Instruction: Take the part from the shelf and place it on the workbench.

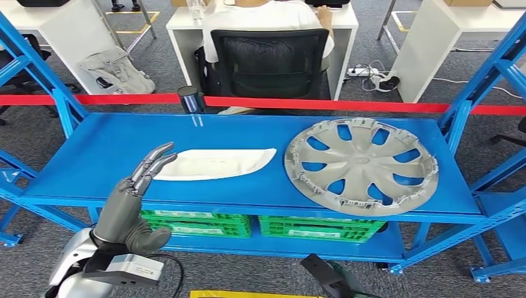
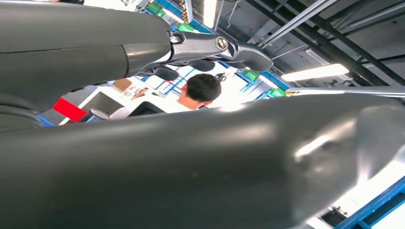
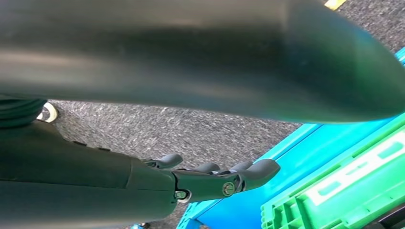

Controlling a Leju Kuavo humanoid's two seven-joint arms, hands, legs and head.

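- No legible text, label, brand, number or sign appears in any view.
- Green crates (image 1: 196, 223) under the blue shelf (image 1: 93, 155): white patches on the front faces, possibly labels; too small and blurred to read.
- Green crate (image 3: 344, 191) in the right wrist view: pale raised marks on the side; not readable as characters.
- Wheel cover (image 1: 361, 165): no readable marking on the visible face.
- White part (image 1: 214, 164): no readable marking.
- Red barrier tape (image 1: 322, 104): plain, no lettering.
- Wrist camera housing (image 1: 133, 268) on the left arm: small marks, illegible.
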